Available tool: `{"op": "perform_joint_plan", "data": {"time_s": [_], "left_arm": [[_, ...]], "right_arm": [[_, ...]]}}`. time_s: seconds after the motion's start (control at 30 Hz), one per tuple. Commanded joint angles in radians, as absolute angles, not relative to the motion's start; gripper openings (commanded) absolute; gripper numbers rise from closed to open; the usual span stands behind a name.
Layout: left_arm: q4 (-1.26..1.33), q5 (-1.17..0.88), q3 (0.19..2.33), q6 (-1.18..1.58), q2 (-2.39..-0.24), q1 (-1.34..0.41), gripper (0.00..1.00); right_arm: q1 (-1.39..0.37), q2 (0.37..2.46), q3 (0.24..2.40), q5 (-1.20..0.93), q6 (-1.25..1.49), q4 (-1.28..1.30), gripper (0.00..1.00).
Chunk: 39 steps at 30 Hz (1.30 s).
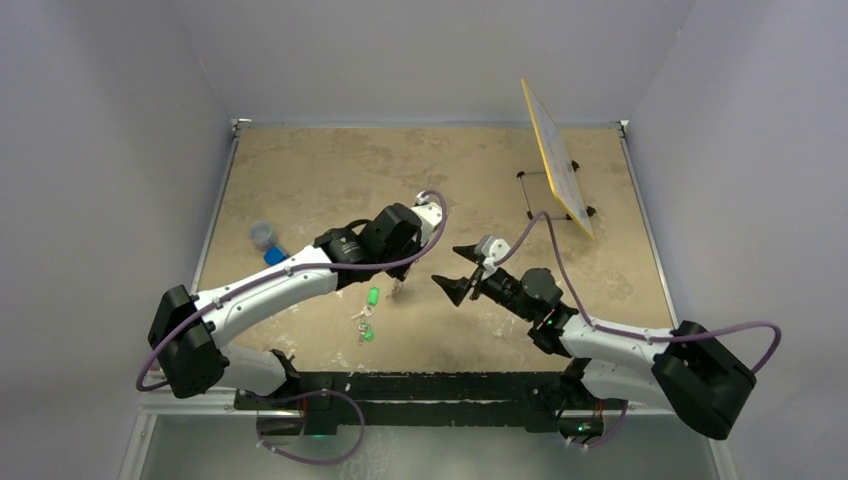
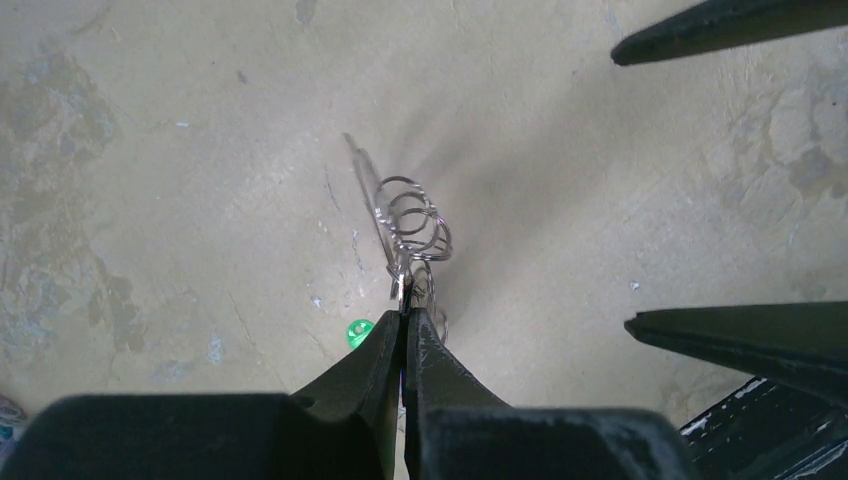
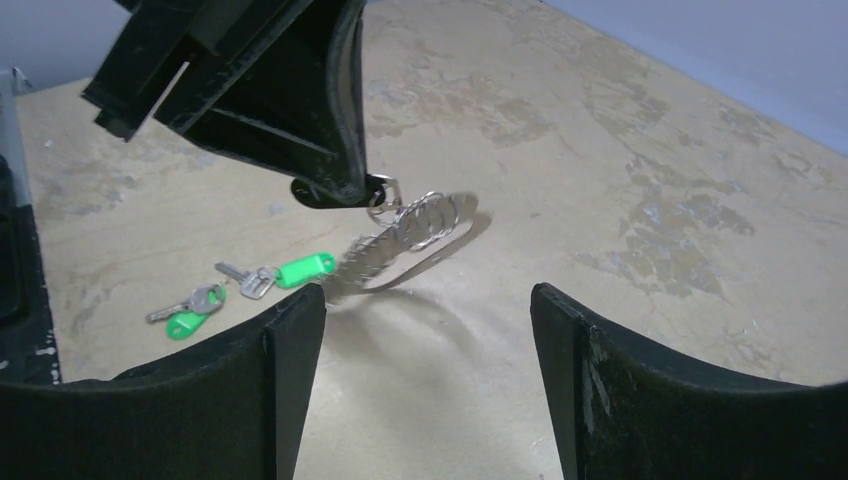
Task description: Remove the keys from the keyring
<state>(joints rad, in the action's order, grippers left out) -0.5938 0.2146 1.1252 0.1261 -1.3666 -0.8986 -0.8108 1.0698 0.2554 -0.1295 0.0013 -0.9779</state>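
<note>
1. Nearest me, the black rail (image 1: 430,385) carries both arm bases along the near edge of the table (image 1: 300,170). The tabletop is mottled tan, scuffed and blotched with paler patches.
2. Just past the rail, left of centre, a green-tagged bunch (image 1: 367,312) lies flat on the table.
3. Just beyond that bunch, my left gripper (image 2: 404,318) points down with its fingers pressed together. They pinch a small ring at the top of the keyring (image 3: 418,225).
4. The keyring hangs below the left fingertips as a cluster of small wire rings strung on a thin pale loop. The loop trails down towards the table. It is blurred in the right wrist view, so I cannot tell whether its low end touches the surface. I see no keys among the rings; the keys lie in the green-tagged bunch.
5. My right gripper (image 3: 428,295) sits to the right of the keyring, aimed at it. Its fingers are spread wide, holding nothing and clear of the rings.
6. Farther out on the left, a small blue item (image 1: 266,240) rests on the table, too small to identify.
7. At the far right, a yellow-edged board (image 1: 557,160) leans on a grey wire stand.
8. Plain pale grey walls (image 1: 100,150) close in the table on the left, far and right sides.
</note>
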Motion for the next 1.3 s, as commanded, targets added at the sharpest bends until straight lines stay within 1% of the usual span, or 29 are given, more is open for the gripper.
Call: {"op": "perform_joint_plan", "data": {"time_s": [0.0,0.33,0.6,0.7,1.0,1.13,1.27], "left_arm": [[-0.558,0.171,1.099,0.080,-1.341,-0.889,0.00],[-0.539,0.116,1.065,0.087,-1.329,-0.855,0.00],[-0.531,0.062,1.060,0.086,-1.319,-0.831,0.00],[-0.528,0.043,1.057,0.086,-1.315,-0.823,0.00],[-0.526,0.009,1.055,0.083,-1.310,-0.809,0.00],[-0.529,0.005,1.055,0.082,-1.305,-0.805,0.00],[-0.525,0.005,1.054,0.082,-1.298,-0.801,0.00]], "right_arm": [[-0.811,1.163,0.251,-0.116,-0.048,-1.173,0.78],[-0.826,1.396,0.200,-0.171,-0.054,-1.545,0.78],[-0.884,1.569,0.186,-0.024,-0.101,-1.782,0.78],[-0.892,1.606,0.190,-0.003,-0.111,-1.850,0.78],[-0.902,1.657,0.232,-0.003,-0.154,-1.943,0.77],[-0.909,1.684,0.267,-0.003,-0.176,-1.947,0.78],[-0.912,1.693,0.286,0.039,-0.188,-1.976,0.78]]}}
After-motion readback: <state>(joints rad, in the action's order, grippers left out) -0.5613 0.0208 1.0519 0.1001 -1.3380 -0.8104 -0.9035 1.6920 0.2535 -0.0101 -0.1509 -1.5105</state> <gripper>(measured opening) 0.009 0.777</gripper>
